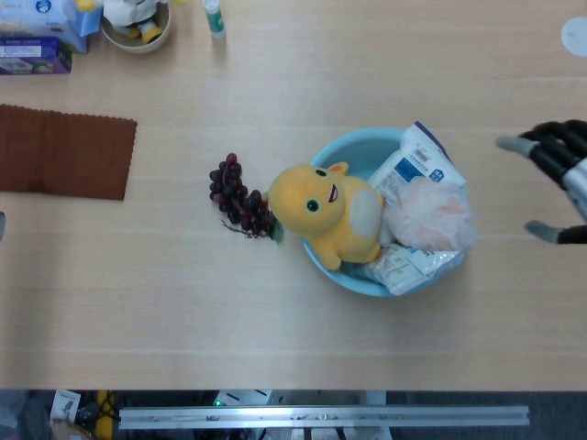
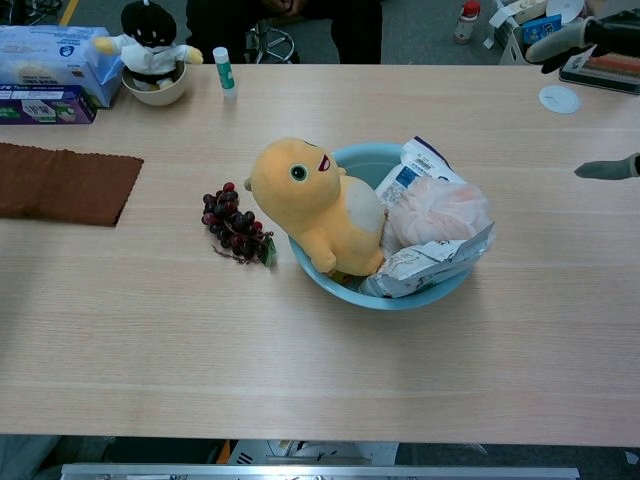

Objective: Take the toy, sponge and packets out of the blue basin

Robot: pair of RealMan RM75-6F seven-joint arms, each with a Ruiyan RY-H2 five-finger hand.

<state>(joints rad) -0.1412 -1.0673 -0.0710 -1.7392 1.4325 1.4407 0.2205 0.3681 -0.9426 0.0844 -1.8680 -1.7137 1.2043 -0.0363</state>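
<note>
A round light-blue plastic basin (image 1: 341,147) sits on the pale wooden table (image 1: 293,312), holding a yellow plush toy (image 1: 326,213) on its left, a pink mesh bath sponge (image 1: 429,213) and two white foil packets (image 1: 417,163). The right hand (image 1: 559,179) hovers right of it, fingers apparently spread and empty. Dark plastic grapes (image 1: 238,197) lie just left.

Basin (image 1: 335,151) mid-worktop (image 1: 275,312), its contents still inside.
Toy (image 1: 326,213) leans over the basin's left rim; sponge (image 1: 429,213) sits right of it, between two packets (image 1: 417,165); grapes (image 1: 238,200) just left; right hand (image 1: 555,179) well right.
</note>
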